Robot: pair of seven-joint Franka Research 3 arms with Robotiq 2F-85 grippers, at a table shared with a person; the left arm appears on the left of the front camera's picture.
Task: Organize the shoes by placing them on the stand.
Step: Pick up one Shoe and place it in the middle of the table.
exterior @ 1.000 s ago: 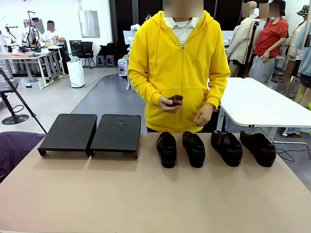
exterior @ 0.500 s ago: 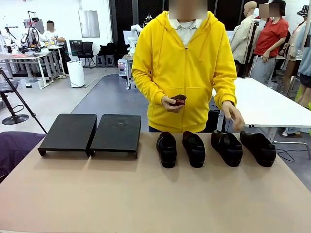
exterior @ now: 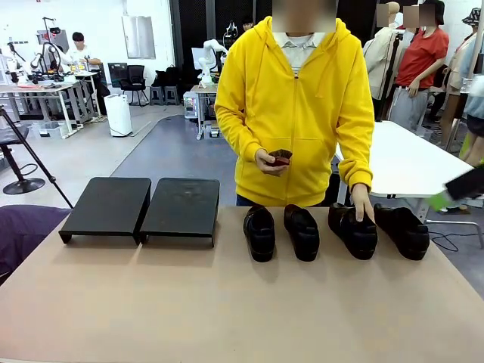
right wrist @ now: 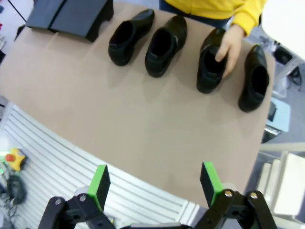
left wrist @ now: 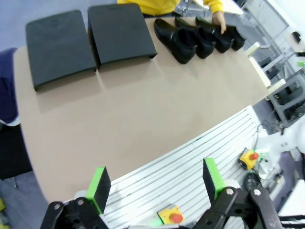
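Since half a second ago, the person's hand on the robot's right has dropped from the air onto the third shoe; the shoes themselves lie as they did.

Closest to the robot, the left gripper and the right gripper hang high over the near edge, green pads spread wide with nothing between them. Past them comes a bare stretch of the tan table.

On the far half, the four shoes stand side by side on the tabletop, heels toward the robot. They are glossy black slip-ons with rounded toes and thick soles. Just to their left is the stand, two low black platforms touching each other.

The lowered hand rests loosely open on the third shoe, fingers extended and laid over the front of its opening. Whether it grips the shoe I cannot tell.

Farther back, the person's other hand is curled around a small dark red object, held against the yellow hoodie.
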